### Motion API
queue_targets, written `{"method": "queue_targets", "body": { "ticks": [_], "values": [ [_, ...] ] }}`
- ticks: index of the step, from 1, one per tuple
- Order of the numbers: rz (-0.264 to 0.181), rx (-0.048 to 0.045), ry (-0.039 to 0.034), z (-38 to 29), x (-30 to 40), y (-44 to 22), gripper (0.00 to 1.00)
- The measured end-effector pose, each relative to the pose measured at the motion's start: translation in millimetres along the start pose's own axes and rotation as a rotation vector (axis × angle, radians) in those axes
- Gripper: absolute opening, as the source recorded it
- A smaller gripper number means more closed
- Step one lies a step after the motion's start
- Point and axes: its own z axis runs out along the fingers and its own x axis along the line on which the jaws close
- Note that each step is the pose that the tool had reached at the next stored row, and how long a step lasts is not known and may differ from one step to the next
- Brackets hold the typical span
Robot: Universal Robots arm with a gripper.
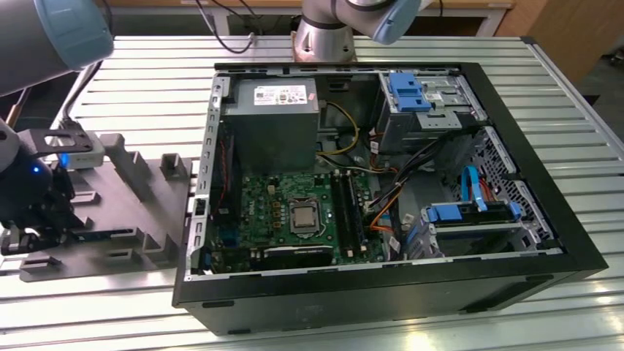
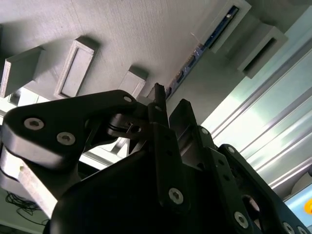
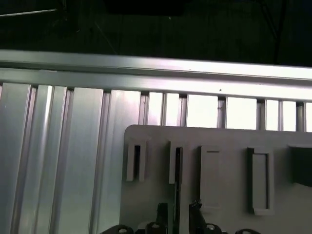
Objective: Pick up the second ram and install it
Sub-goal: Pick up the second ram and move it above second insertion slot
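A grey robot arm with pale blue joint caps point(image 1: 49, 29) reaches in from the exterior view's upper left. Its wrist is bent downward over a grey plastic fixture plate with raised slot holders point(image 1: 137, 183). The plate lies on a ribbed aluminium bench point(image 1: 146, 73), on the exterior view's left.

In the second wrist view, the black two-fingered end effector point(image 2: 170, 97) points down at the plate. Its fingers are spread apart, one on each side of the second ram point(image 2: 190, 62), a long, thin, bluish-green memory stick. The stick stands on edge in a narrow holder on the plate. The end effector is released, and I cannot tell whether either finger touches the stick. The first wrist view shows the same: the stick is a dark line running into the gap between the two fingertips.

On the exterior view's right, right beside the plate, a black open computer tower case point(image 1: 546, 248) lies on its side. Inside it are a grey metal power-supply box point(image 1: 273, 124) and a green motherboard point(image 1: 273, 205).
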Motion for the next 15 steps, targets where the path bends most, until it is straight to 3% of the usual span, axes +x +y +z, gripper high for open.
{"method": "queue_targets", "body": {
  "ticks": [5, 12, 14, 15],
  "values": [
    [-0.006, -0.0004, 0.0037, 4.0, 0.1, -0.1, 0.31],
    [-0.008, -0.0004, 0.0041, 4.3, 0.1, -0.1, 0.31],
    [-0.008, -0.0004, 0.0041, 4.3, 0.1, -0.1, 0.30],
    [-0.008, -0.0004, 0.0040, 4.3, 0.1, -0.1, 0.23]
  ]
}}
